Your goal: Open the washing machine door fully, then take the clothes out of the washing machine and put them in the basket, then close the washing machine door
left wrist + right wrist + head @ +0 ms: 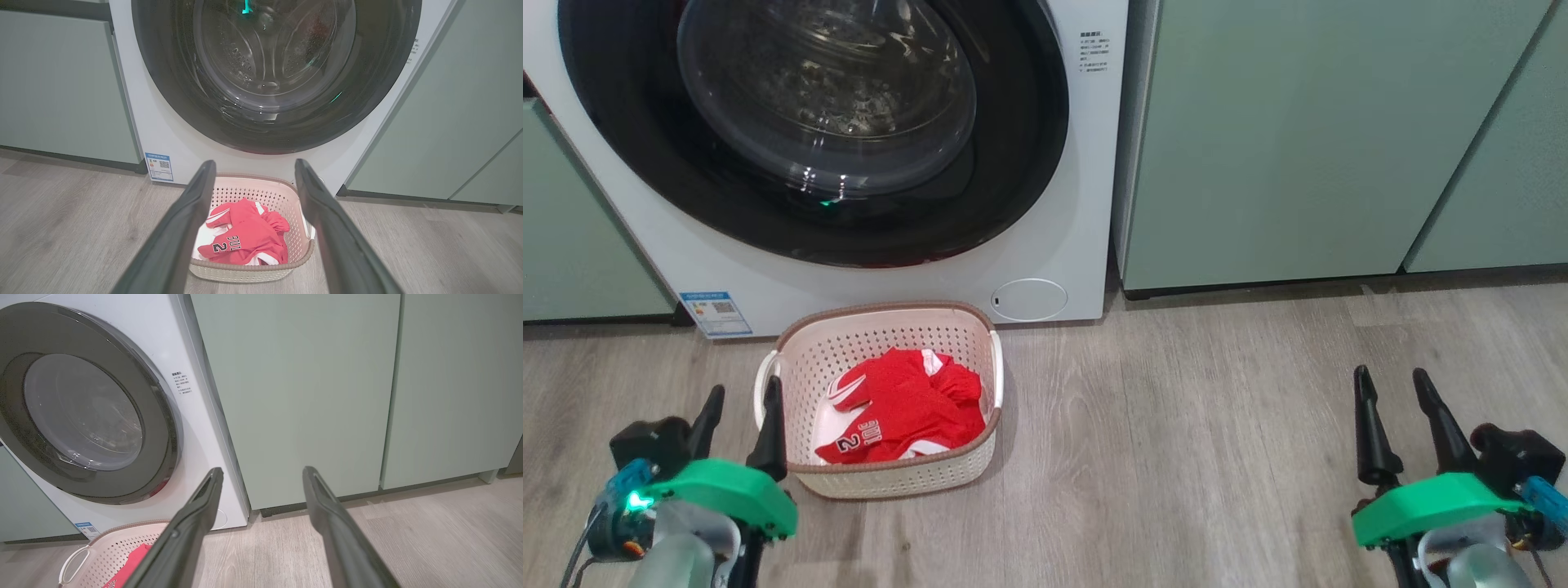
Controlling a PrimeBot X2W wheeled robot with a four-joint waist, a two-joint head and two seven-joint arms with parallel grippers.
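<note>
The white washing machine [1058,253] [171,134] [196,428] stands ahead with its black-rimmed door [1013,163] [367,102] [161,416] shut flat against its front. On the floor before it sits the cream basket [890,478] [249,271] [118,547], with the red clothes [903,408] [245,239] [130,563] lying inside. My left gripper [742,415] [254,171] hovers open and empty just left of the basket. Far to the right over the floor, my right gripper [1392,382] [262,473] is open and empty.
Pale green cabinets [1298,139] [53,81] [306,388] flank the washer on both sides. A small round white panel [1029,300] sits low on the washer front, behind the basket. Wood-look floor [1192,441] stretches between basket and right gripper.
</note>
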